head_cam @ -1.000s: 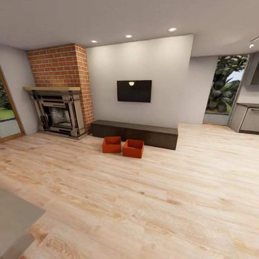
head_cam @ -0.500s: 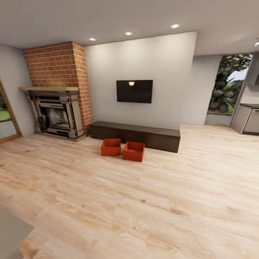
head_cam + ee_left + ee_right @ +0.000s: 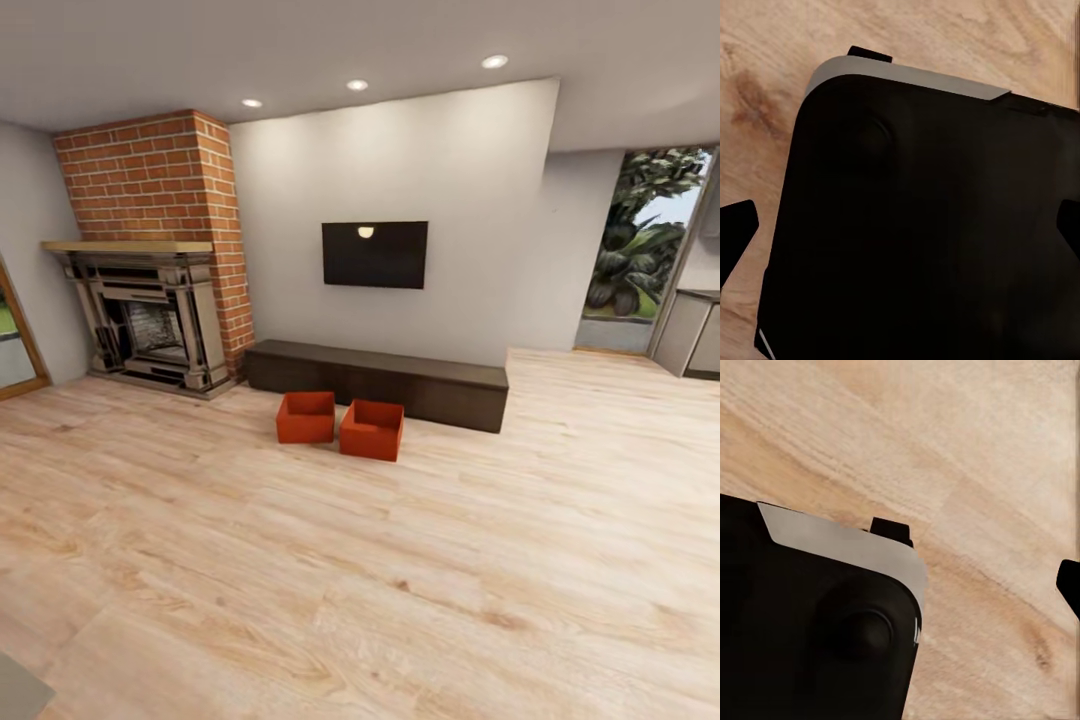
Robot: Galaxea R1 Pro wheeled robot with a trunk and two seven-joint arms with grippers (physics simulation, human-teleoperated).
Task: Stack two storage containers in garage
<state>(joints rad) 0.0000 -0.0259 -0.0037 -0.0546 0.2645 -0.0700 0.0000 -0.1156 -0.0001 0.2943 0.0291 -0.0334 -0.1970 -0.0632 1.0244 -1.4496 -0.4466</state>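
Observation:
The two storage containers, orange-red open-topped bins, stand side by side on the light wood plank floor of the living room, just in front of the long dark-brown bench. The left container and the right container almost touch and lie several metres ahead of me. In the left wrist view my left gripper is open and holds nothing, hanging over my black base. My right gripper shows one dark fingertip far out at the picture's edge, over floor and base, with nothing held.
A red-brick fireplace stands left of the bench and a black wall screen hangs above it. A doorway with greenery and a grey counter are at far right. A grey corner shows at bottom left. Wide plank floor lies between me and the bins.
The whole head view has shifted: the camera has moved forward, so the bins, bench and fireplace look slightly larger and the grey object at bottom left has almost slid out.

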